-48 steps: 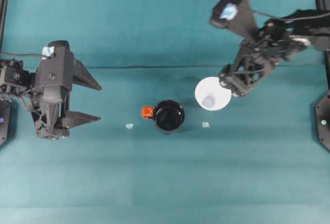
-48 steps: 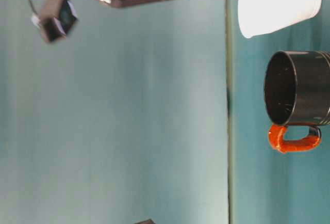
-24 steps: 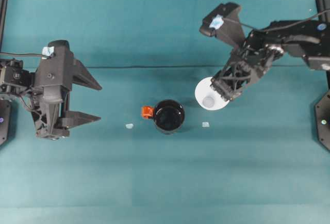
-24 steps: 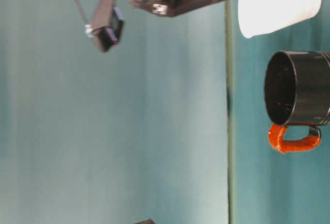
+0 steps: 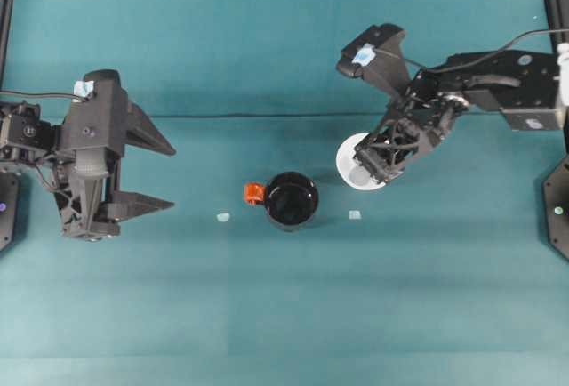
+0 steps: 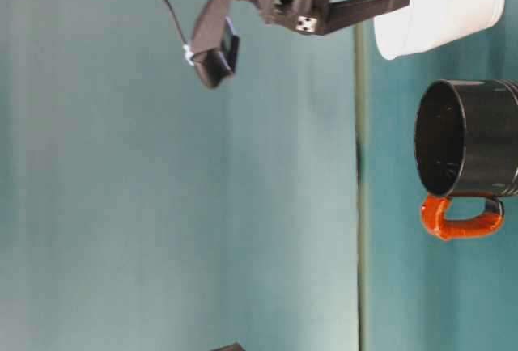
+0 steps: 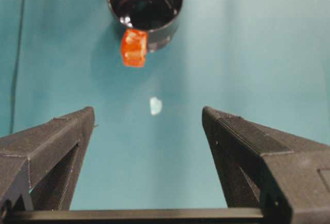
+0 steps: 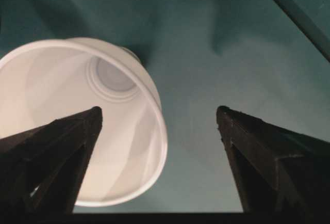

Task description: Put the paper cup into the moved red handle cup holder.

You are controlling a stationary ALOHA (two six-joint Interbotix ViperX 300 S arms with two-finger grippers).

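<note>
Cup (image 5: 352,160) rim partly hidden beneath open right claw (image 5: 373,165).

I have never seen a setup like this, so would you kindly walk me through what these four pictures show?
Two robot arms work over a teal table. One picture looks straight down. One is taken from table height and lies on its side. The other two come from cameras on the arms' wrists, looking out between each claw's fingers.

On the table stand a white paper cup and a black cup holder with an orange-red handle; two small pale scraps lie near the holder.

The left claw waits open, facing the holder. The right claw is open above the paper cup, one finger over its mouth. Neither holds anything.
</note>
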